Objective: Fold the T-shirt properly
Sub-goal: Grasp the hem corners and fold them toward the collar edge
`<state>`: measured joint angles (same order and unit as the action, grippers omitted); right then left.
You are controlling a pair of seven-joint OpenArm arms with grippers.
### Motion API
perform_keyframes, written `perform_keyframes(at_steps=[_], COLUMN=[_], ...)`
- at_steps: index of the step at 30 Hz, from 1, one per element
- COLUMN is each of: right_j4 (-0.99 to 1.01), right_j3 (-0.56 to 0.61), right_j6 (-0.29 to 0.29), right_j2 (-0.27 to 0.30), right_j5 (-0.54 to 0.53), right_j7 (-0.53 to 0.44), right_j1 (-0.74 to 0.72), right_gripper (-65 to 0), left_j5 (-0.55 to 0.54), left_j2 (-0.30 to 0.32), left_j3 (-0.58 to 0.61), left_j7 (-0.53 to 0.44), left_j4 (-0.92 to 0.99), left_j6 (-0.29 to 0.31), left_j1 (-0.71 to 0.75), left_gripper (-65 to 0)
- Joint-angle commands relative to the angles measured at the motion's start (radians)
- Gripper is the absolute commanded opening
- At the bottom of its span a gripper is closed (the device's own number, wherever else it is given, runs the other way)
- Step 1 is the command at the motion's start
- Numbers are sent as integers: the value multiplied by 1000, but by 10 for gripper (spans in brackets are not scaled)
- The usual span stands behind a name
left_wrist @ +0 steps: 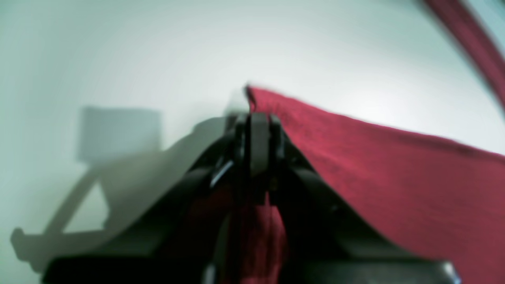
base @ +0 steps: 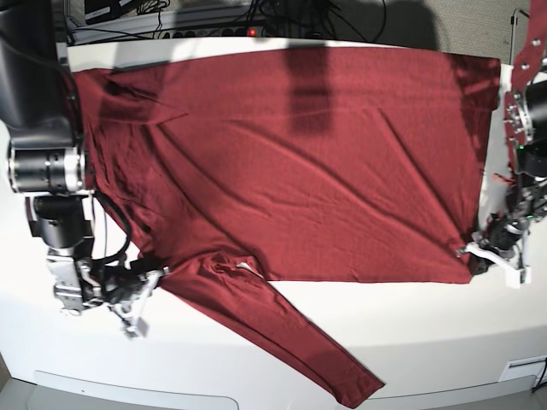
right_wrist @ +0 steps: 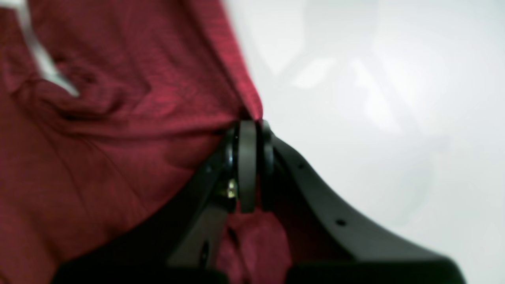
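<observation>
The maroon long-sleeved T-shirt [base: 299,171] lies spread flat and wrinkly on the white table [base: 427,342]. One sleeve [base: 299,342] runs diagonally toward the front edge. My left gripper [base: 473,254] is at the shirt's front right hem corner. In the left wrist view this gripper [left_wrist: 258,116] is shut on the cloth [left_wrist: 375,169], with fabric bunched between the jaws. My right gripper [base: 156,278] is at the shirt's left edge, by the base of the sleeve. In the right wrist view it [right_wrist: 248,124] is shut on a pinch of the shirt [right_wrist: 118,118].
Cables and a power strip [base: 214,17] lie along the back edge. The right arm's dark body [base: 43,128] stands over the shirt's left side. The left arm's links [base: 526,111] stand at the right edge. The table's front edge [base: 256,389] is close to the sleeve end.
</observation>
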<state>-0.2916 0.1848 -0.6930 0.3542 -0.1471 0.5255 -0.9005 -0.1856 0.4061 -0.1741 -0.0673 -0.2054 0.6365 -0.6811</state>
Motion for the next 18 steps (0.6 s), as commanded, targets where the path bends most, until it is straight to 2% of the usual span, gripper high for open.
perform_keyframes(at_steps=[1,4,7,13,18], right_j4=[-17,-19,-34,-131,-303], right_j3=[-2,-1,-1,-2,-2], right_j6=[-5,-5,-5,-5,-5], right_j2=[11,14,16,36,65], right_j5=[-20,-36,-93,-211,-339], right_j7=[-6,26,62,169,242], right_j1=[-44,-44,-43,-37,40], right_gripper=[-650,-650,-650,-650,-650], left_j5=[-31,-36,-37,-36,-37], left_j2=[13,13,15,16,15], left_j3=[-1,-1,-1,-1,-1], left_j7=[-4,74,113,120,107], left_j4=[-35,-73,-90,-90,-90], left_j6=[33,41,41,41,41], left_j1=[-36,-34,-33,-28,-28], left_gripper=[-650,-650,-650,-650,-650])
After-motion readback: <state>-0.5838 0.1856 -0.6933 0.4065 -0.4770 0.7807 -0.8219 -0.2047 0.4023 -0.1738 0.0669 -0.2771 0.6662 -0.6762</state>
